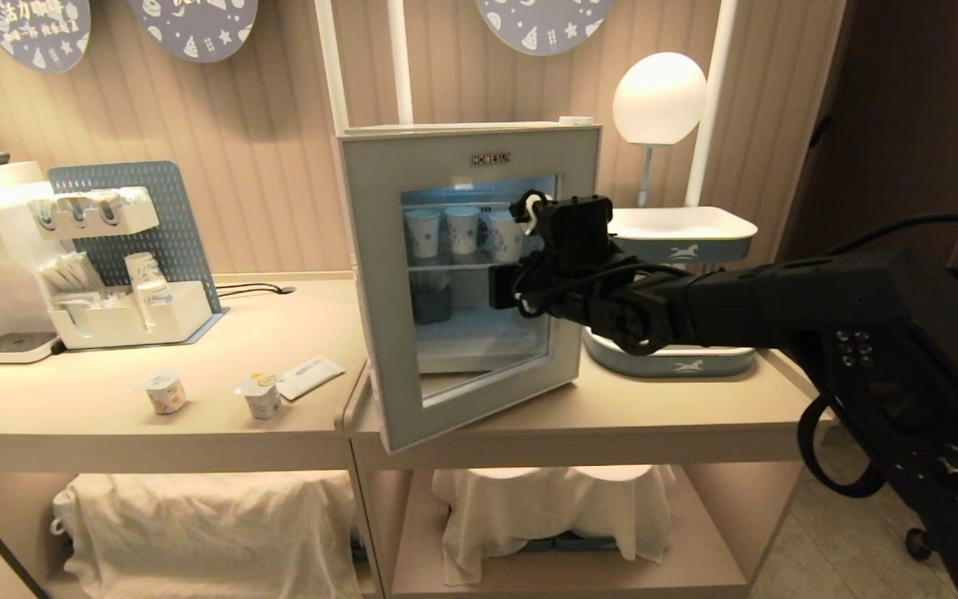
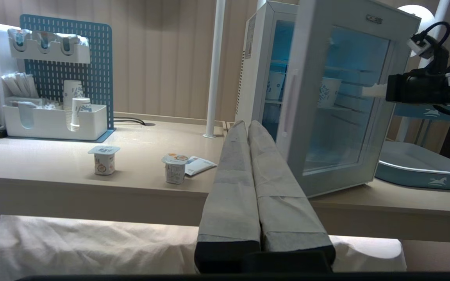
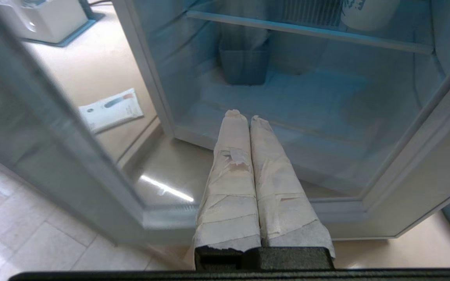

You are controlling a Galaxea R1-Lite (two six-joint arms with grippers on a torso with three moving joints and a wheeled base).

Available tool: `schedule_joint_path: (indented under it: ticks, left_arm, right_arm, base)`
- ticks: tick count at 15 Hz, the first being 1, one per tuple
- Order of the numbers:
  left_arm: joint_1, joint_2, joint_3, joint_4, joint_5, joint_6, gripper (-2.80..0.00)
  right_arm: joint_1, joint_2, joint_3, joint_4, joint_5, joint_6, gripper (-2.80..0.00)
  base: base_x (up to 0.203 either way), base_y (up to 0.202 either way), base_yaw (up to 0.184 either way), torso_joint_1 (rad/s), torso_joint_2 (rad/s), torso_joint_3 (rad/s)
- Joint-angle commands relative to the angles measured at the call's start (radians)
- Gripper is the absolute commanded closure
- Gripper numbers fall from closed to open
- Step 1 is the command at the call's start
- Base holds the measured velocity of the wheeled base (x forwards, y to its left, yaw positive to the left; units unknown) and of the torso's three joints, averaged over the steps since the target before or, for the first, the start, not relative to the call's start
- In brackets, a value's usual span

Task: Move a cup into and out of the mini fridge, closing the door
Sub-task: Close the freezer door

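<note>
Fridge (image 1: 479,274) first: a boxy white unit on the counter, its door (image 1: 379,291) swung partly open, glass window showing three paper cups (image 1: 462,230) on the upper shelf. Those are light and crushable (probably empty), best pinched gently around the side wall. Right gripper (image 3: 244,117), fingers pressed together, sits at the doorway; left gripper (image 2: 246,125), likewise closed, waits low before the counter.

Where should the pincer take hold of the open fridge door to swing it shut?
Push rather than pinch: the door hangs ajar, hinged on its right, so press its free left edge from the front. The shut right pincer is already at the door.
</note>
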Motion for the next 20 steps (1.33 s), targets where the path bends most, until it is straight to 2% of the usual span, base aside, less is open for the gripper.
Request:
schedule_joint_path:
  ticks: [1,8,13,16,20]
  left_arm:
    - [0.000,0.000,0.040,-0.002,0.000,-0.001,0.00]
    - [0.000,0.000,0.040,-0.004,0.000,-0.001,0.00]
    - [0.000,0.000,0.040,-0.003,0.000,-0.001,0.00]
    - [0.000,0.000,0.040,-0.004,0.000,-0.001,0.00]
    - [0.000,0.000,0.040,-0.002,0.000,-0.001,0.00]
  right_arm:
    - [0.015,0.047,-0.015,-0.006,-0.016,-0.011,0.00]
    - [0.017,0.089,-0.017,-0.072,-0.033,-0.033,0.00]
    - [0.017,-0.009,0.042,-0.070,-0.153,-0.026,0.00]
    - [0.016,-0.231,0.241,-0.100,-0.236,-0.027,0.00]
    - [0.009,-0.702,0.648,-0.180,-0.428,-0.031,0.00]
  base:
    - [0.000,0.000,0.000,0.000,0.00,0.000]
    - [0.000,0.000,0.000,0.000,0.00,0.000]
    - [0.000,0.000,0.000,0.000,0.00,0.000]
    - [0.000,0.000,0.000,0.000,0.00,0.000]
    - [0.000,0.000,0.000,0.000,0.00,0.000]
